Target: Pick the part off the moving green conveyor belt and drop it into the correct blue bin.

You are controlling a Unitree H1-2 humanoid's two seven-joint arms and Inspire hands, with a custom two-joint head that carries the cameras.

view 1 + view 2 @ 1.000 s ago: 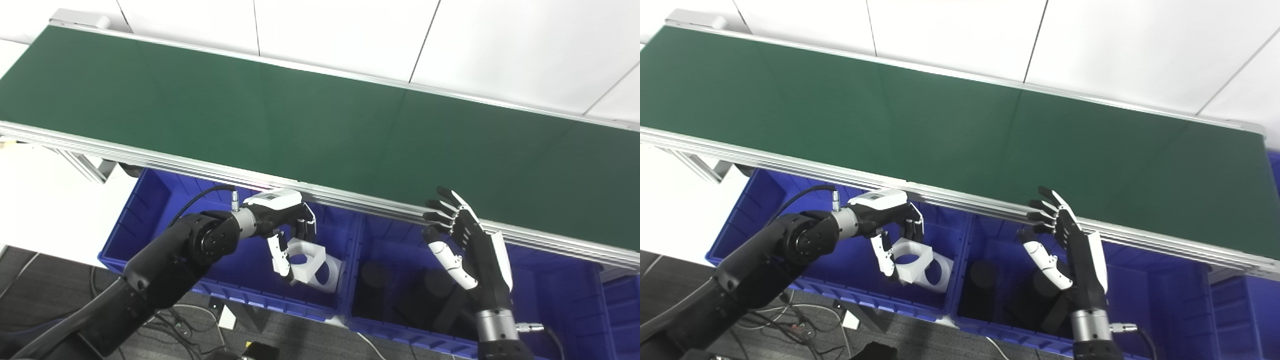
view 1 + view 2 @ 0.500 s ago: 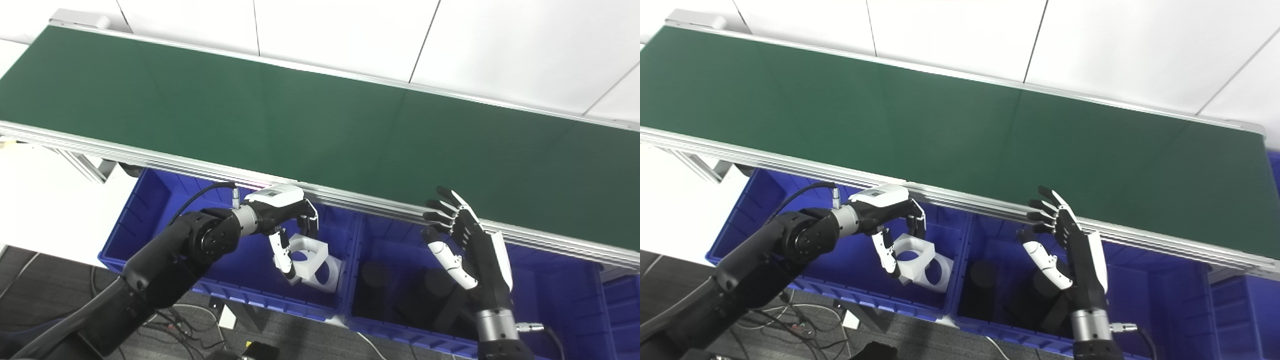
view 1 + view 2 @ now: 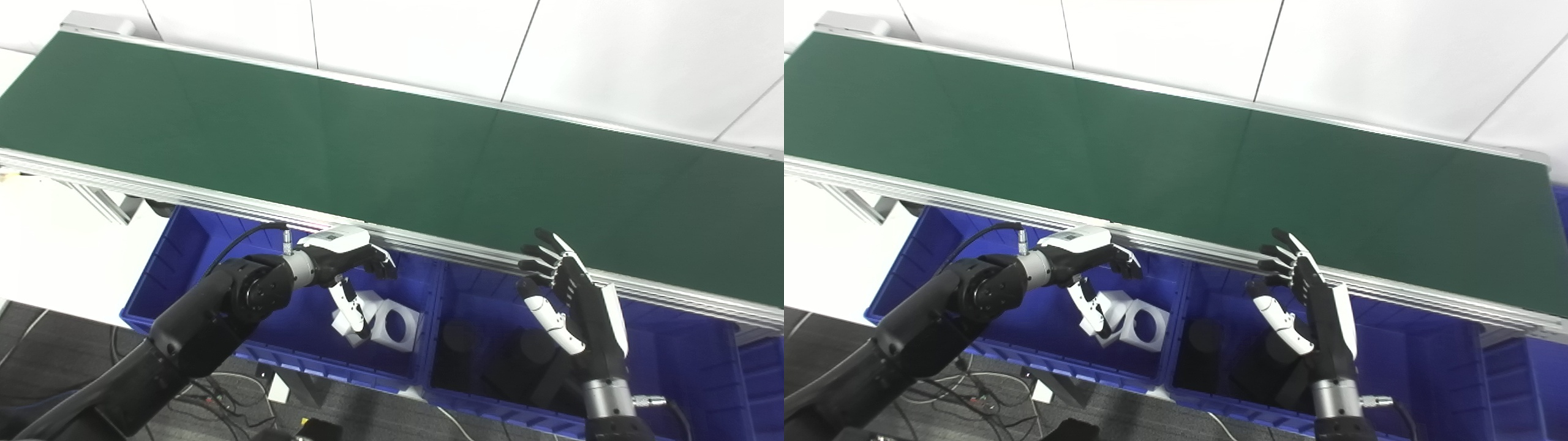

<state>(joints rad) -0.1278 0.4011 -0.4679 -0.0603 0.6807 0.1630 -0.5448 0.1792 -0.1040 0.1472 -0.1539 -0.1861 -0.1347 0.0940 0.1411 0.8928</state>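
Note:
The green conveyor belt (image 3: 392, 153) runs across the view with no part on it. My left hand (image 3: 349, 269) hangs open over the left blue bin (image 3: 184, 257), fingers spread, holding nothing. White parts with round holes (image 3: 392, 321) lie on that bin's floor just below the hand. My right hand (image 3: 566, 294) stands upright and open over the middle blue bin (image 3: 484, 407), beside the belt's near rail. Dark cylindrical parts (image 3: 1203, 340) rest inside the middle bin.
The belt's aluminium rail (image 3: 429, 242) overhangs the bins' far edges. Another blue bin (image 3: 762, 373) shows at the far right. Cables (image 3: 226, 392) trail on the grey floor below the left bin. White wall panels rise behind the belt.
My left hand's fingers opened and lifted away. The white part it held dropped into the left bin and now lies beside another white part. The right hand stayed still.

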